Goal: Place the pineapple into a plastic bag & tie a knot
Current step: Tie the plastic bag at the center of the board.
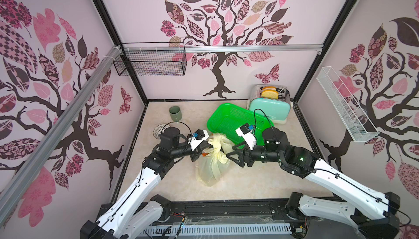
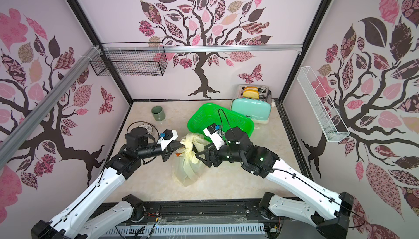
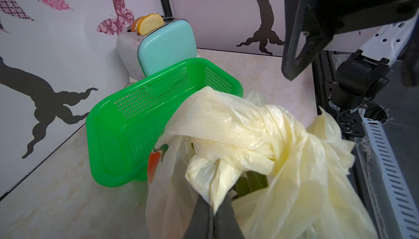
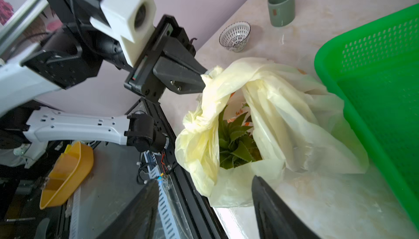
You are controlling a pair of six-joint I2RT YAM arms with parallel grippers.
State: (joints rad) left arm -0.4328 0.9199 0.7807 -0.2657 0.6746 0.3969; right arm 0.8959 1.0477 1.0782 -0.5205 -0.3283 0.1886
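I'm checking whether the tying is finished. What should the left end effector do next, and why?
Probably open the left end effector and release the strap: the knot looks formed on the plastic bag, the pineapple sits inside, and the right end effector is open, holding nothing.

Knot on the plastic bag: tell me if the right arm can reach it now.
Probably yes. The right tool stands open close beside the knot with nothing between them; the left tool, shut on the plastic bag, sits on the knot's far side.
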